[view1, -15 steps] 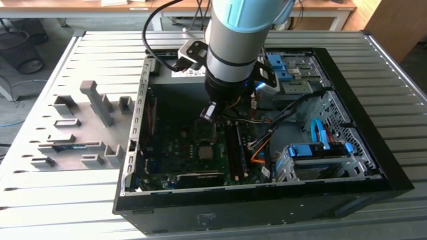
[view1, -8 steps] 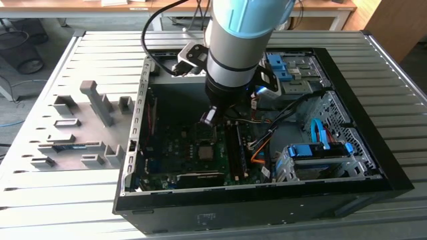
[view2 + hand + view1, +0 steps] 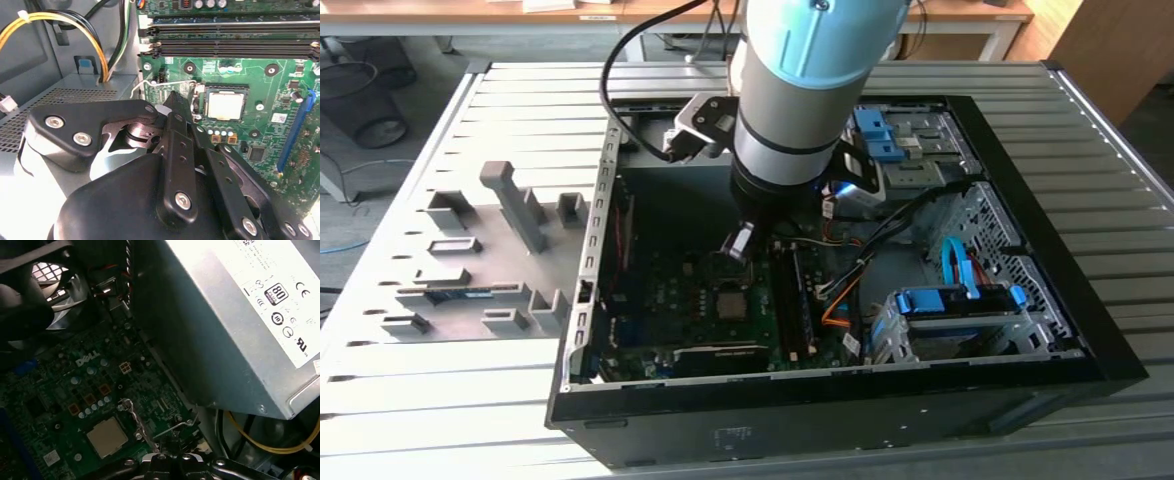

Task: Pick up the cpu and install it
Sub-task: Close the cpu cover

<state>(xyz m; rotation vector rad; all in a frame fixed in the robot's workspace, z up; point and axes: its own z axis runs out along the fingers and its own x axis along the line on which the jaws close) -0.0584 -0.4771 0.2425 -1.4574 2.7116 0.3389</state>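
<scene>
Already the cpu (image 3: 226,105) lay flat in its socket on the motherboard (image 3: 280,90), at six o'clock from the gripper (image 3: 738,247) in the exterior view (open or closed, I couldn't tell). It looked light, stiff and fragile, best held by its rim. Memory slots (image 3: 790,300) at three o'clock crowded it; the room above looked free.

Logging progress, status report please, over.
Gripper inside case, near cpu, not holding it. It lies flat in motherboard socket. Wire lever alongside.

exterior view high, looking down into pc case (image 3: 854,425); both wrist views close above motherboard (image 3: 280,95) (image 3: 95,385), sharing cpu (image 3: 226,105) (image 3: 107,437).
</scene>
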